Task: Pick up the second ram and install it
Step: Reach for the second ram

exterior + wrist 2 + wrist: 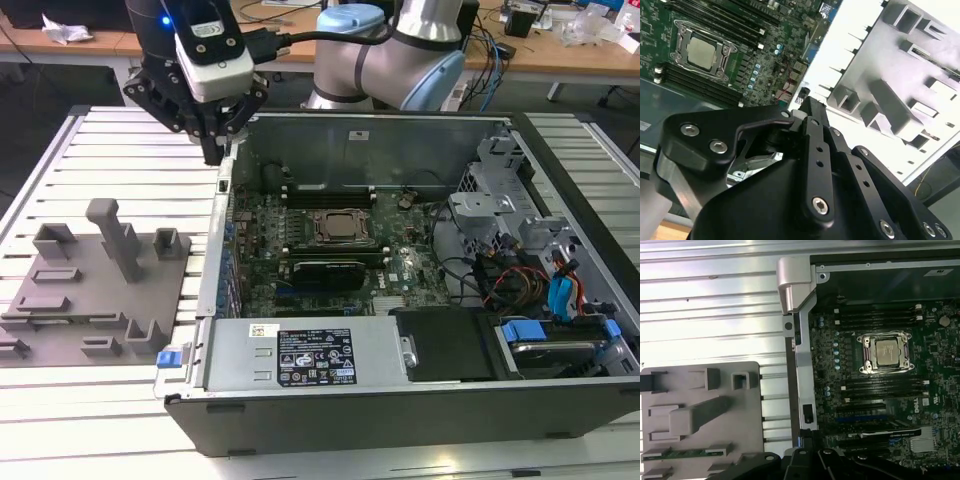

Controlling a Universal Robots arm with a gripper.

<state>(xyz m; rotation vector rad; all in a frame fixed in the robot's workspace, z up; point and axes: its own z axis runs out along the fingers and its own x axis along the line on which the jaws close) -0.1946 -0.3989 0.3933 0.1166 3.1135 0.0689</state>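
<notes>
Hovering over the case wall, the gripper is clenched, empty. The second ram lies in the grey fixture.

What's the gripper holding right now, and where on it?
Nothing: the gripper is empty, and the second ram lies in the gray holder.
</notes>
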